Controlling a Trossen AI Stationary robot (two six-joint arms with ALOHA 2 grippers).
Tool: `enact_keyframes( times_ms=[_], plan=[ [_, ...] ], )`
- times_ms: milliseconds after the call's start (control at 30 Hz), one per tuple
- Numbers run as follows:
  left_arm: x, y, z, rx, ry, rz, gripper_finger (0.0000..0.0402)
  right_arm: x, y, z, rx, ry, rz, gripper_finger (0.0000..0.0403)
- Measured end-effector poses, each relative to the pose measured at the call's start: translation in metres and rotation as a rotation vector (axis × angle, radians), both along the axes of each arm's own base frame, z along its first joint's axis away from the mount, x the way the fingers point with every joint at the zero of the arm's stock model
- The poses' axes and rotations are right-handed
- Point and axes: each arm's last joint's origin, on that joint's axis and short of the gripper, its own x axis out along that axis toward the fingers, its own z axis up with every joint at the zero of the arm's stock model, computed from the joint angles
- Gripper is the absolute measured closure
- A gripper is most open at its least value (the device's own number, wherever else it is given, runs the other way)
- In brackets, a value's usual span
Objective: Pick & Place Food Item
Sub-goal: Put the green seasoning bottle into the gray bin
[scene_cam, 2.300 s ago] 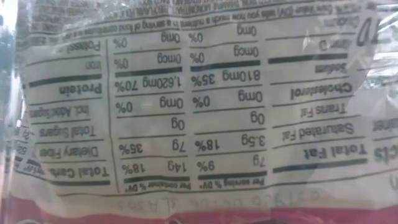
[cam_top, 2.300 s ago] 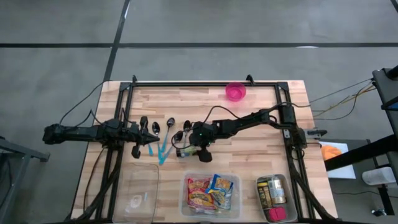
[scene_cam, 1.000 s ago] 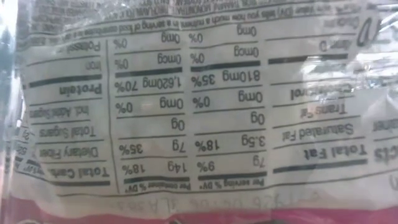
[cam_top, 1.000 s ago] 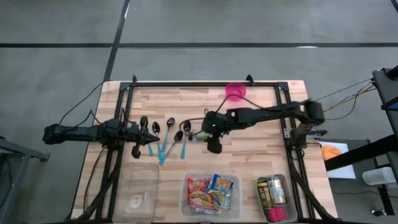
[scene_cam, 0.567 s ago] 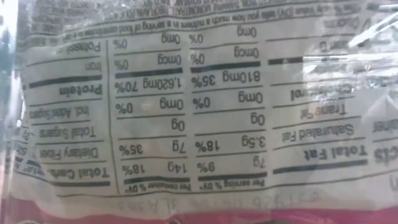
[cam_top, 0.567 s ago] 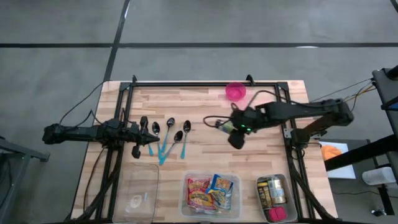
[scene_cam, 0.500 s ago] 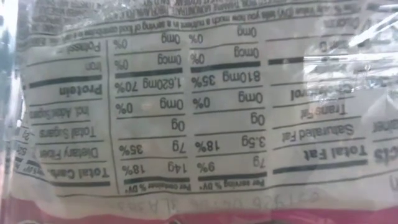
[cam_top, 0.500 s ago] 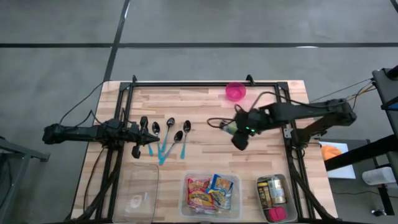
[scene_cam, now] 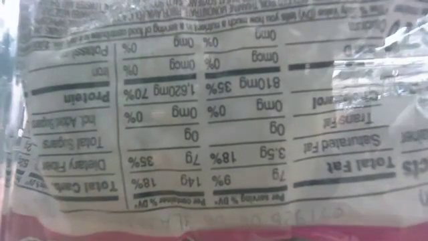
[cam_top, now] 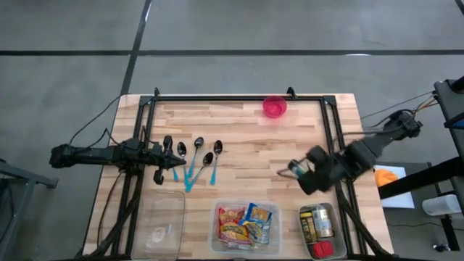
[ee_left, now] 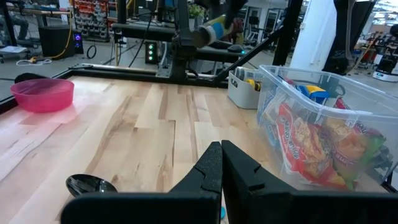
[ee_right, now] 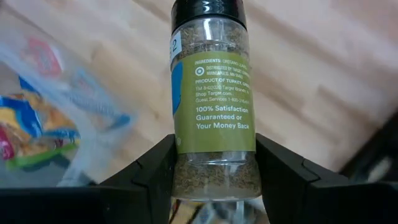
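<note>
Spice jar [ee_right: 213,93] — black cap, green label, dried herbs inside — sits clamped between the right gripper [cam_top: 303,172] fingers, above the table [cam_top: 239,123] at about four o'clock, just short of the small bin [cam_top: 319,230] of jars. Left gripper [ee_left: 221,163] rests at nine o'clock beside the spoons [cam_top: 197,156], fingers pressed together on nothing.

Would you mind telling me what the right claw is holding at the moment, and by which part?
The right claw grips a spice jar by its lower body, fingers on opposite sides, black cap pointing away. The left claw is shut, holding nothing.
</note>
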Motion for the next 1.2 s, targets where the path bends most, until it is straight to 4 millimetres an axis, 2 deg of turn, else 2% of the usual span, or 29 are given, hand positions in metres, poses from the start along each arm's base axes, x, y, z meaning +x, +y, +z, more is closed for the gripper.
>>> enact_keyframes(
  times_ms=[333,600,1200],
  plan=[
    [0.0,0.0,0.0,0.0,0.0,0.0,0.0401,-0.044,0.056,-0.005,0.086,0.004,-0.1,0.0226],
    [0.0,0.0,0.0,0.0,0.0,0.0,0.0401,-0.072,0.097,-0.02,0.098,0.045,-0.157,0.0226],
    [0.0,0.0,0.0,0.0,0.0,0.0,0.0401,-0.08,0.161,-0.042,-0.055,0.344,-0.101,0.0226]
  ],
)
